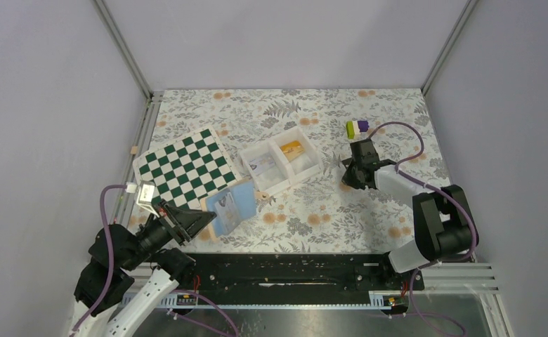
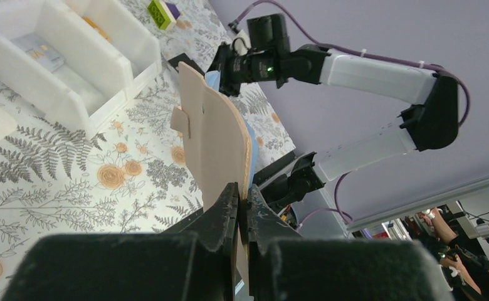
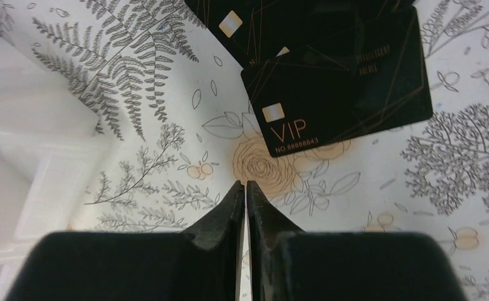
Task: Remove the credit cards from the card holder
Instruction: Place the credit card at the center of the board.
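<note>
— What's nearest?
— The left gripper point(image 2: 242, 194). Its jaws are clamped on the edge of the card holder point(image 2: 212, 135), which stands tilted with its tan back to the wrist camera.
— And the credit cards point(image 1: 227, 204)?
— From above, a pale face shows on the holder's open blue panel. Another pale card point(image 1: 264, 166) lies in the left compartment of the white tray point(image 1: 306, 170), just beyond the holder.
— Beside it?
— A green-and-white chequered board point(image 1: 185, 168) lies to the left on the flowered counter point(image 1: 313, 210).
— The right gripper point(image 3: 246, 188)?
— Its jaws are pressed together with nothing between them. It is low over the counter, near the black VIP cards point(image 3: 342, 88) lying flat.
— Farther back?
— A green-and-purple block point(image 1: 357, 128).
</note>
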You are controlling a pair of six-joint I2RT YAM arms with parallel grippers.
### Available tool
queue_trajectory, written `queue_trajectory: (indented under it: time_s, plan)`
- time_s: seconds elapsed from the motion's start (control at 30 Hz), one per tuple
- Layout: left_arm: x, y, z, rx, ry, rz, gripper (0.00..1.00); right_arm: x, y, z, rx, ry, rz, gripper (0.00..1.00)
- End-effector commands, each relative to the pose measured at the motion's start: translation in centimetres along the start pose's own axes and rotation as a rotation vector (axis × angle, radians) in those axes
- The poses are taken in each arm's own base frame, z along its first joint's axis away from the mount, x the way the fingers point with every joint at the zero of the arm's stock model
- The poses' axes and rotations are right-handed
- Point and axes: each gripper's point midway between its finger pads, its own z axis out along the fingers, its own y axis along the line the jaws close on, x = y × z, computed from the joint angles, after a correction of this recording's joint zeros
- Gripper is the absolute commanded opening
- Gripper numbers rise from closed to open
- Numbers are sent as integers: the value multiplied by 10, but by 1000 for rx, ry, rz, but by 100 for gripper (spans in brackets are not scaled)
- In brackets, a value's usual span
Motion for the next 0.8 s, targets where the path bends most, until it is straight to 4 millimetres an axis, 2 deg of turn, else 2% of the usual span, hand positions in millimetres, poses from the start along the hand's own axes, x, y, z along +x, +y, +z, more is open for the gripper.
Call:
queue_trajectory:
  time_s: [0.0, 0.17, 0.23, 0.4, 0.5, 0.57, 0.63, 0.77]
  plan:
    - [-31, -21, -8, 25, -96, 33, 0, -16, 11, 14, -20, -46, -69, 10]
    - [-38, -20, -7, 1, -116, 39, 0, -20, 7, 24, 9, -54, -99, 9]
    - [-39, -19, -6, -5, -117, 40, 0, -24, 0, 25, 51, -50, -95, 9]
    - [-39, -15, -2, -20, -120, 32, 0, -25, -6, 23, 101, -8, -95, 9]
    - [-39, -16, 0, -12, -119, 28, 0, -33, -6, 16, 115, -30, -114, 9]
    - [-37, -17, 2, 1, -113, 32, 0, -41, -3, 3, 107, -49, -135, 10]
    - [-35, -20, 4, 30, -102, 42, 0, -49, 8, -19, 46, -73, -159, 12]
    - [-29, -27, 9, 79, -65, 58, 0, -46, 55, -76, -237, -83, -264, 22]
